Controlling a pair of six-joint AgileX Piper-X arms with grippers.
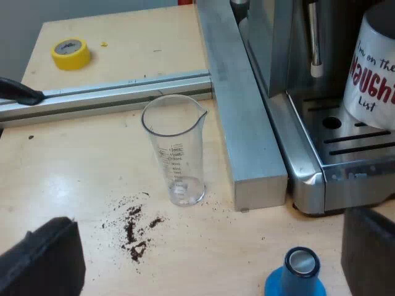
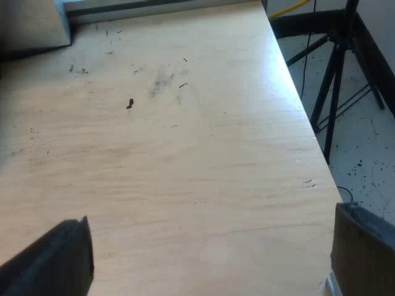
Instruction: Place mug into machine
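Observation:
A white mug (image 1: 373,74) with red and black lettering stands upright on the slotted drip tray (image 1: 345,145) of the steel espresso machine (image 1: 278,55), beside the steam wand (image 1: 315,43). My left gripper (image 1: 203,271) is open, hanging over the wooden table a short way out from the machine; nothing is held between its black fingers (image 1: 43,262). A blue tamper (image 1: 299,274) with a metal top stands on the table near one finger. My right gripper (image 2: 210,259) is open over bare wood, holding nothing.
An empty measuring glass (image 1: 176,148) stands by a thick aluminium beam (image 1: 241,111) that runs along the machine's side. Spilled coffee grounds (image 1: 136,231) lie near the glass. A yellow tape roll (image 1: 71,53) sits beyond a rail. The table edge (image 2: 308,123) drops off toward black tripod legs (image 2: 333,92).

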